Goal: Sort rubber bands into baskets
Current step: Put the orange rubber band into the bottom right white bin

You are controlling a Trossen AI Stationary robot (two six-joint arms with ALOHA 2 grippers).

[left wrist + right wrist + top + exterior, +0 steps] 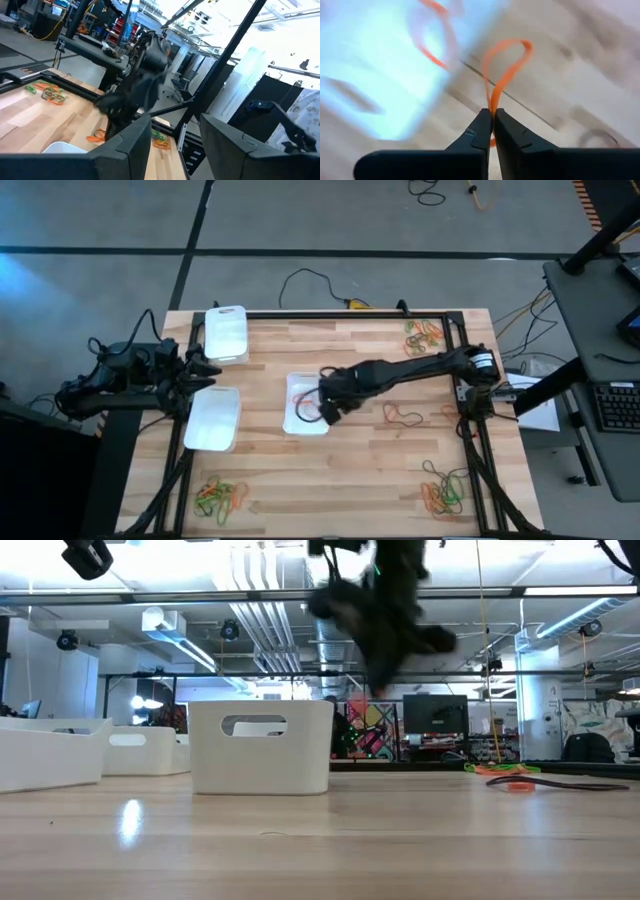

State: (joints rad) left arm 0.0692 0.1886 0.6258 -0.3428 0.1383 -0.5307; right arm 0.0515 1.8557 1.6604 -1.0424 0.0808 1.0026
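Beside the middle one of three baskets (306, 402), right gripper (493, 116) clamped on one orange rubber band (506, 70). Left gripper (175, 132) beside two left trays, fingers apart. Three band heaps at corners.

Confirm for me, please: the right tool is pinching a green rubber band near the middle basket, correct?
Not quite: the rubber band pinched by the right tool is orange, not green, as the right wrist view shows. It is indeed near the middle basket.
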